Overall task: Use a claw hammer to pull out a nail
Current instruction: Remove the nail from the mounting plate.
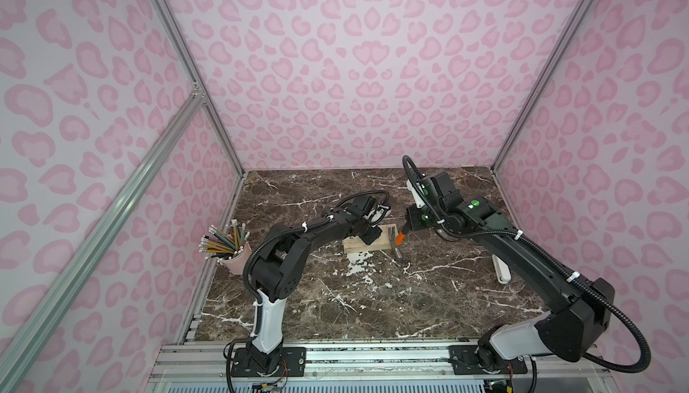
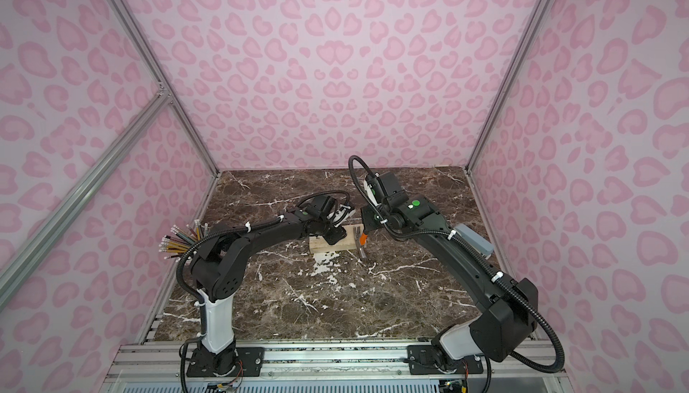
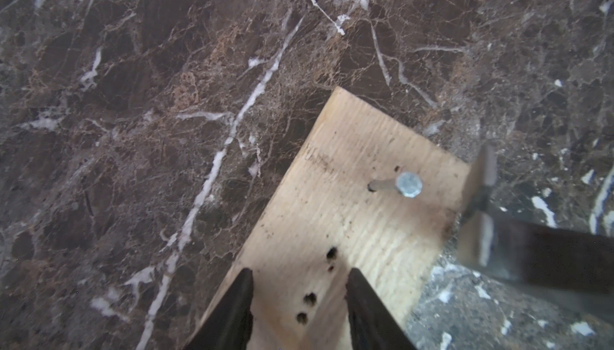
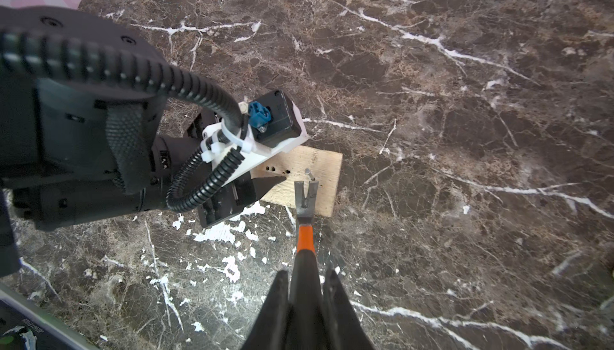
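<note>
A pale wooden block (image 3: 349, 152) lies on the marble table, with a silver nail (image 3: 409, 184) standing tilted out of it among several old holes. My left gripper (image 3: 300, 272) is open, its fingers spread over the block's top with only bare wood between them; it shows in both top views (image 1: 369, 236) (image 2: 333, 236). My right gripper (image 4: 305, 278) is shut on the black shaft of the claw hammer (image 4: 305, 242), just behind the orange collar. The forked claw (image 4: 306, 192) lies over the block's edge, its slot pointing at the nail (image 4: 308, 173) a little short of it.
A pink cup of pencils (image 1: 235, 257) stands at the table's left edge. A white object (image 1: 501, 271) lies by the right wall under my right arm, and a grey box (image 2: 475, 242) sits behind it. Pink patterned walls enclose three sides.
</note>
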You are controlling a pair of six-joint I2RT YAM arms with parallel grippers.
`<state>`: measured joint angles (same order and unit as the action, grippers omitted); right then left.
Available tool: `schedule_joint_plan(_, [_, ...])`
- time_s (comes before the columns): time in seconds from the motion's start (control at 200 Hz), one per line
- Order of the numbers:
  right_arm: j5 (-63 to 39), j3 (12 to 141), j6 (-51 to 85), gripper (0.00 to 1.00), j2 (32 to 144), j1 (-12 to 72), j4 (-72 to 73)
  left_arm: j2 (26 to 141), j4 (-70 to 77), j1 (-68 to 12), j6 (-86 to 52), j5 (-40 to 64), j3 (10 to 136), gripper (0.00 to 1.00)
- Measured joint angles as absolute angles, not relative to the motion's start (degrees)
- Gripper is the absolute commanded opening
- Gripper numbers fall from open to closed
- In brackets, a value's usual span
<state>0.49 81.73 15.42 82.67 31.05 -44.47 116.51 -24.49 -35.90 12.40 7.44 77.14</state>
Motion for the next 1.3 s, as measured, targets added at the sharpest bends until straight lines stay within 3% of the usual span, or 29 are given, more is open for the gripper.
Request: schedule_joint_plan(1.305, [2.15, 94.11, 15.44, 0.00, 93.97, 30.28, -51.05, 117.69, -22.96, -36.23, 12.05, 6.68, 77.87, 0.47])
